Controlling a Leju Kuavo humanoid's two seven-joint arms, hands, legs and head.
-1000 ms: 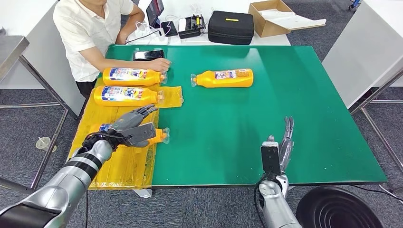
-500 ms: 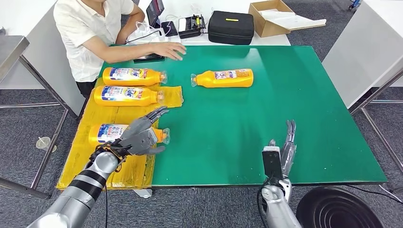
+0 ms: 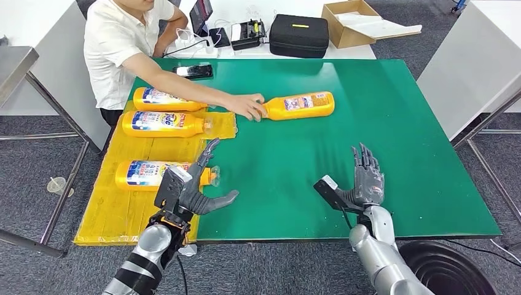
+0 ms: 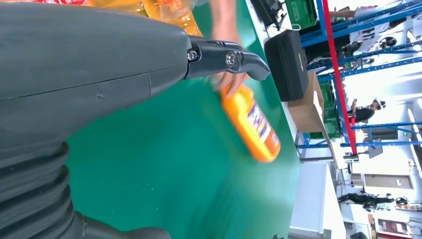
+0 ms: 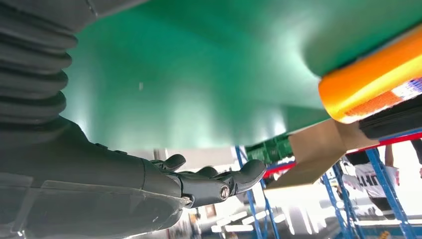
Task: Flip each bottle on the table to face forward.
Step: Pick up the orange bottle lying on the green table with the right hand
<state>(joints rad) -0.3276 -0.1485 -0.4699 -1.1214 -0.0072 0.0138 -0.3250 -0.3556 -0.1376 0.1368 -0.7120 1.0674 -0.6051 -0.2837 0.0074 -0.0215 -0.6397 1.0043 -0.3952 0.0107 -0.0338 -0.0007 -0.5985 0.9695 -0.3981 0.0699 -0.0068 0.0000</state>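
Head view: orange bottles [image 3: 161, 123] carry blue-and-white labels, small print unreadable.

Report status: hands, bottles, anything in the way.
Left hand open, right hand open, both empty. Orange plastic bottle lying on green table, untouched by either. Person's hand on its cap end, in the way.

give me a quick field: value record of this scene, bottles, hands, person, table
table: green table, yellow sheet along its left side
bottles on sheet: three orange bottles lying flat, far, middle, near
bottle on green: one orange bottle lying flat, far centre
person: hand touching that bottle's neck end
left hand: empty, fingers spread, beside the near bottle's cap
right hand: empty, fingers spread and raised over the table's near right part
behind table: black case, cardboard box
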